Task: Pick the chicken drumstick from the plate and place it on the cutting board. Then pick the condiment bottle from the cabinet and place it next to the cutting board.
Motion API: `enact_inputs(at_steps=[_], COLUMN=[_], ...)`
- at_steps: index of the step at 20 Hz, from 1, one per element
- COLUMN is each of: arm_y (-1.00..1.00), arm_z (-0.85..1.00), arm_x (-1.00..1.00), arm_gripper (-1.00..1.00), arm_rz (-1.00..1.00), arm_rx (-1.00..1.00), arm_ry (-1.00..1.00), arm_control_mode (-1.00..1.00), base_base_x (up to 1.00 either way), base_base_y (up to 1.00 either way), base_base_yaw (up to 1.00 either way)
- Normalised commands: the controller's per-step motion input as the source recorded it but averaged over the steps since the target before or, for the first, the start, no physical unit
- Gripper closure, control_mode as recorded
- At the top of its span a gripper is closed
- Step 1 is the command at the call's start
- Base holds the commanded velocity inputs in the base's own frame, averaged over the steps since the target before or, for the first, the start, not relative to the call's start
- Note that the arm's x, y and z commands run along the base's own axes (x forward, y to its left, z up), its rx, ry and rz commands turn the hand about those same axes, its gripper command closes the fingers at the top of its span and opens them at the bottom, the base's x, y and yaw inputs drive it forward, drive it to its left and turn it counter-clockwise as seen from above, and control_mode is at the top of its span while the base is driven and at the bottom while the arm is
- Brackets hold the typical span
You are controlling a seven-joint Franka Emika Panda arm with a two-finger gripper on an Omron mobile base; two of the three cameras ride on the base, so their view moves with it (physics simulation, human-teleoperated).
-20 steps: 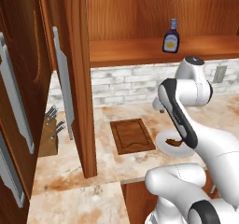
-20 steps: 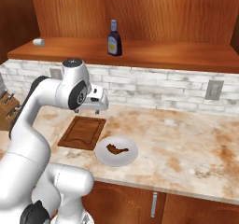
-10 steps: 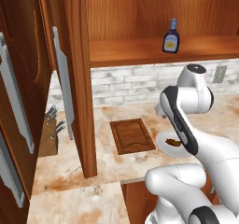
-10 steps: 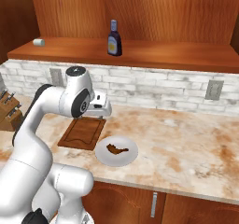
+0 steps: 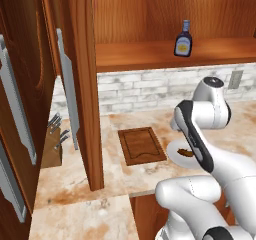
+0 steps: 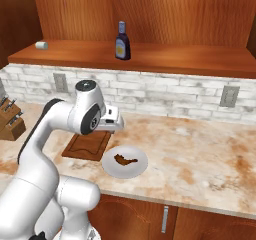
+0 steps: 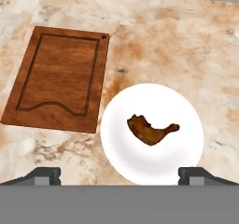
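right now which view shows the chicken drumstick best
The hand view: the chicken drumstick lies unobstructed and large on the white plate, its curved shape clear. The right base view shows it small but whole on the plate. In the left base view the arm hides most of it.

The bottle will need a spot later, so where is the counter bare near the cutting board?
Bare counter lies behind the cutting board toward the brick wall, and across the wide stretch right of the plate. It is tight where the plate, holding the chicken drumstick, nearly touches the board. A knife block stands farther left.
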Motion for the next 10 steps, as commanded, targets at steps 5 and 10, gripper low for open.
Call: enact_inputs(at_steps=[5, 10], arm_y=[-0.15, -0.14], arm_z=[-0.21, -0.21], arm_x=[-0.04, -0.05], arm_gripper=[-1.0, -1.0], arm_rz=[0.0, 0.0], arm_rx=[-0.01, -0.01], arm_ry=[-0.01, -0.01], arm_control_mode=[-1.0, -1.0], base_base_x=[0.0, 0.0], base_base_y=[0.0, 0.0], base_base_yaw=[0.0, 0.0])
